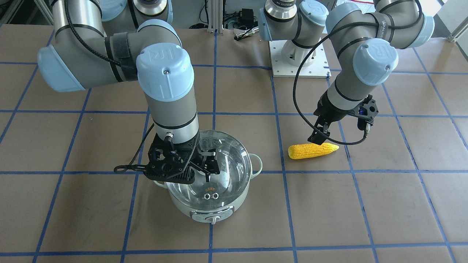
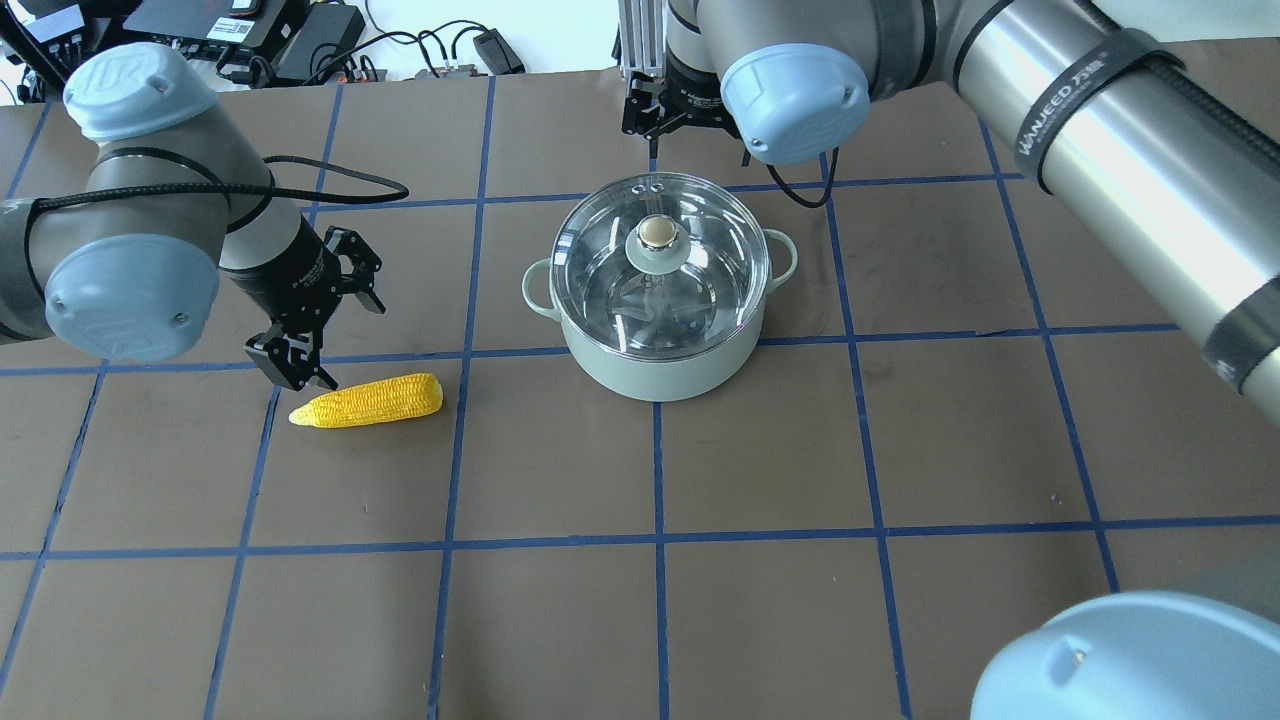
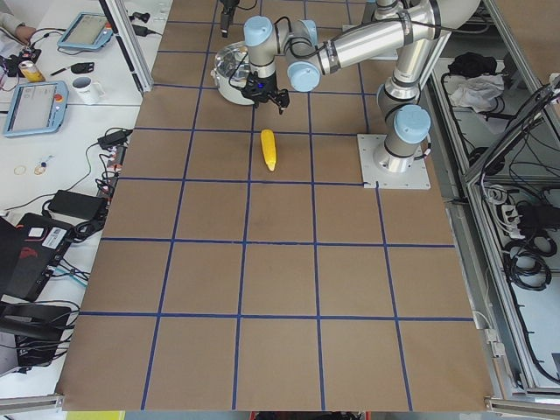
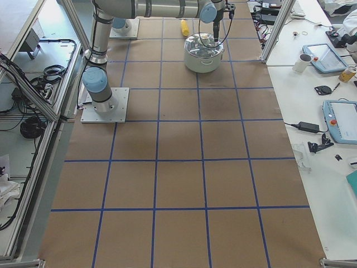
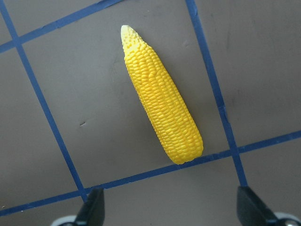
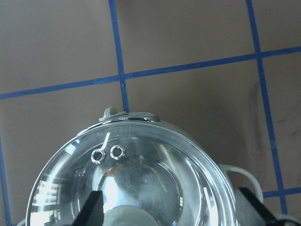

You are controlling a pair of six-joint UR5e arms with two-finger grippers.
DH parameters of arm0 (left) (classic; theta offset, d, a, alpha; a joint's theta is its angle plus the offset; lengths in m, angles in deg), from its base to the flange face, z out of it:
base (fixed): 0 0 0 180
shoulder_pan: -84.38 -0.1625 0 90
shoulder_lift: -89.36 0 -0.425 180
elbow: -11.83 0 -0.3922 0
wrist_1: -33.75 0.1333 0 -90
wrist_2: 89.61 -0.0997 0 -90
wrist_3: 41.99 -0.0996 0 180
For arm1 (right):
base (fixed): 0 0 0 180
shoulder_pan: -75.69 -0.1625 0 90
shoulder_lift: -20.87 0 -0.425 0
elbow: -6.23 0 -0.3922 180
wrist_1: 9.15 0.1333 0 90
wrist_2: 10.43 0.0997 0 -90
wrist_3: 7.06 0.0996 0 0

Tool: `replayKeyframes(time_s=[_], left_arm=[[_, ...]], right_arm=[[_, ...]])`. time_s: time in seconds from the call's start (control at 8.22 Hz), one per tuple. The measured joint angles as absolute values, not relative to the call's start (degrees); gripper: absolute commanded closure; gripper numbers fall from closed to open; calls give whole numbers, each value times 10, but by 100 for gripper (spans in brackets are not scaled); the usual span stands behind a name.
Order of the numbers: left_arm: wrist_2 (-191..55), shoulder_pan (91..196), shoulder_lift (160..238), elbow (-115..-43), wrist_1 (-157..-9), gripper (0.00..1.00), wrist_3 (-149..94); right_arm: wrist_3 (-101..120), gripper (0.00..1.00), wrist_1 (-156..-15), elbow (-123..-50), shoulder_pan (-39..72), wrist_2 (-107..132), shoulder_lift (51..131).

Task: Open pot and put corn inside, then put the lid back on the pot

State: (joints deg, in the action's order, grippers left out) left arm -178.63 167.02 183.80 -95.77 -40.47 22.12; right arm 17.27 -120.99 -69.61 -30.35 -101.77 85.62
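The pale mint-green pot (image 2: 655, 365) stands near the table's middle with the clear glass lid (image 2: 600, 260) on it, its beige knob (image 2: 657, 232) at the centre. My right gripper (image 1: 209, 165) hangs open above the lid. In the right wrist view the gripper (image 6: 174, 207) has its fingertips (image 6: 94, 207) wide apart over the lid (image 6: 141, 174), touching nothing. The yellow corn (image 2: 370, 400) lies flat on the table apart from the pot. My left gripper (image 2: 295, 368) hovers open and empty well above the table, nearer the corn's blunt end. The left wrist view shows the corn (image 5: 162, 113) ahead of the spread fingertips (image 5: 91, 209).
The table is brown paper with a blue tape grid. The left arm's white base plate (image 1: 298, 62) sits at the robot's edge. Cables and boxes (image 2: 250, 30) lie beyond the far edge. The pot's control knob (image 1: 214, 219) faces away from the robot.
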Motion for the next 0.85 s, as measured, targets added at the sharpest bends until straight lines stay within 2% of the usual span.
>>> replayKeyframes(time_s=[0.37,0.61,0.85], left_arm=[[-1786,1656,1891,-957,-355,0,284],[-1787,1637,1918,-958,-329,0,339],[-1787,1631,1934,-959,-324,0,379]], right_arm=[[209,0,-1234,-729,-328,-1018,845],[229,6,-1243,-736,-340,-1019,839],[224,6,-1241,-737,-342,-1019,838]])
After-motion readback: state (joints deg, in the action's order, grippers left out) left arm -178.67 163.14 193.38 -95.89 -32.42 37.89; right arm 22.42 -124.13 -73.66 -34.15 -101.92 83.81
